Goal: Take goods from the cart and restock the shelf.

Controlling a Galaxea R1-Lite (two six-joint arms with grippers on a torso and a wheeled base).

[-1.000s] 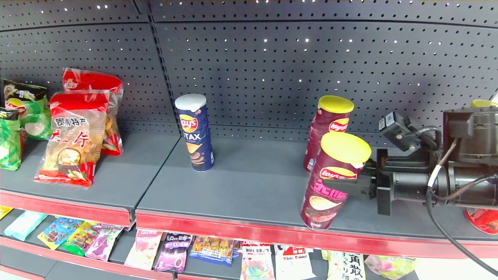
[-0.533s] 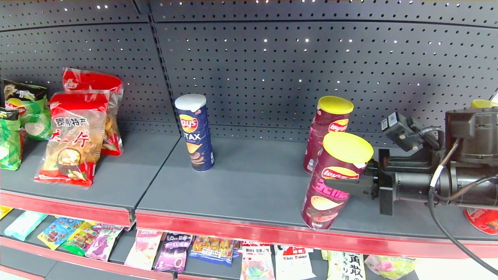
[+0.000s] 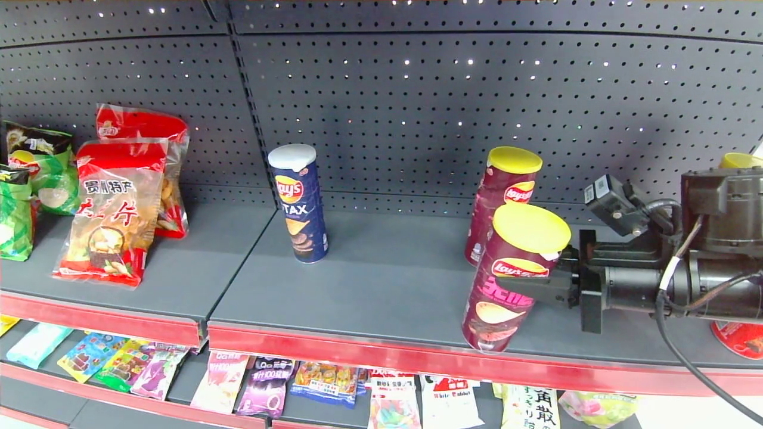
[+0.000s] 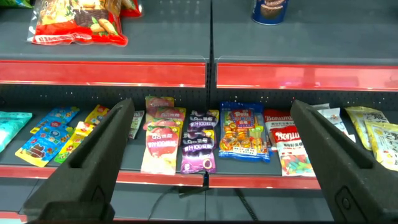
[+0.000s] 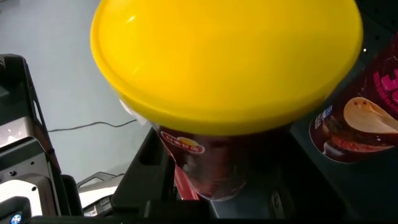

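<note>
My right gripper [image 3: 532, 285] is shut on a maroon chip can with a yellow lid [image 3: 511, 280]. It holds the can upright, with the base at the front edge of the grey shelf [image 3: 387, 286]; I cannot tell whether the base touches. From the right wrist view the lid [image 5: 227, 56] is close up, with the can's maroon body [image 5: 211, 165] below it. A second maroon can [image 3: 503, 193] stands upright just behind. A blue can with a white lid [image 3: 299, 205] stands mid-shelf. My left gripper [image 4: 211, 168] is open, facing the lower shelf.
Red snack bags [image 3: 116, 208] and green bags [image 3: 21, 190] fill the shelf's left part. A red can [image 3: 742, 336] sits at the far right edge. Candy packets [image 4: 199, 140] lie on the lower shelf. Bare shelf lies between the blue can and the maroon cans.
My right gripper has stayed in place with the held can. Everything else is as it was.
</note>
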